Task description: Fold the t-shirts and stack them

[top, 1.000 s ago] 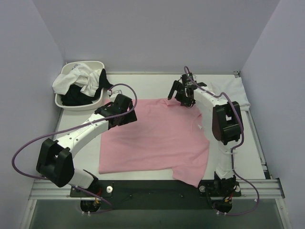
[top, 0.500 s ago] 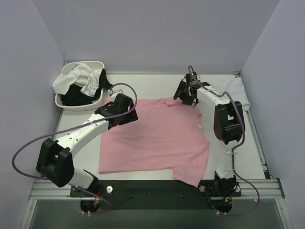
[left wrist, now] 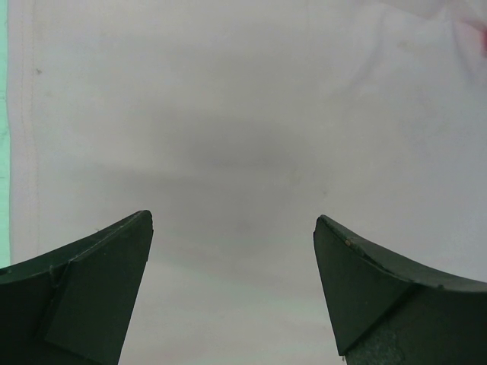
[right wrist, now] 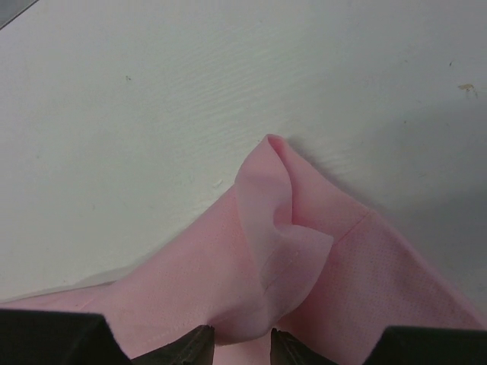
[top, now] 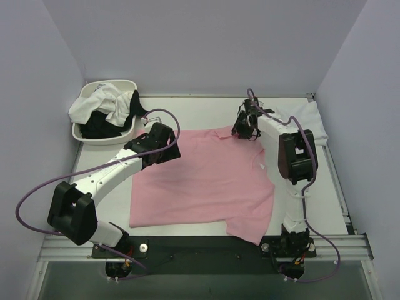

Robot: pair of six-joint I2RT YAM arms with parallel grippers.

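Pink t-shirt (top: 206, 181) lies spread flat in the middle of the table (top: 200, 109), one sleeve reaching toward 5 o'clock at the near edge. Its far corner at 1 o'clock is bunched into a small raised fold, and the right tool (top: 245, 128) is still closing around that fold: in the right wrist view the two fingertips (right wrist: 202, 344) stand close together with pink cloth between them, not yet pinched, and bare table beyond. The left tool (top: 164, 142) hangs over the pink t-shirt's far left part, at about 10 o'clock on the garment. Its jaws are spread wide and released, with nothing between them; the left wrist view shows only smooth cloth and a stitched hem below.

Farther out, at 10 o'clock on the table, a white basin (top: 84, 136) holds a crumpled white t-shirt (top: 100, 103) on top of a black t-shirt (top: 97, 128). At 2 o'clock, another white garment (top: 312, 122) lies at the table's right edge, beside the right arm.
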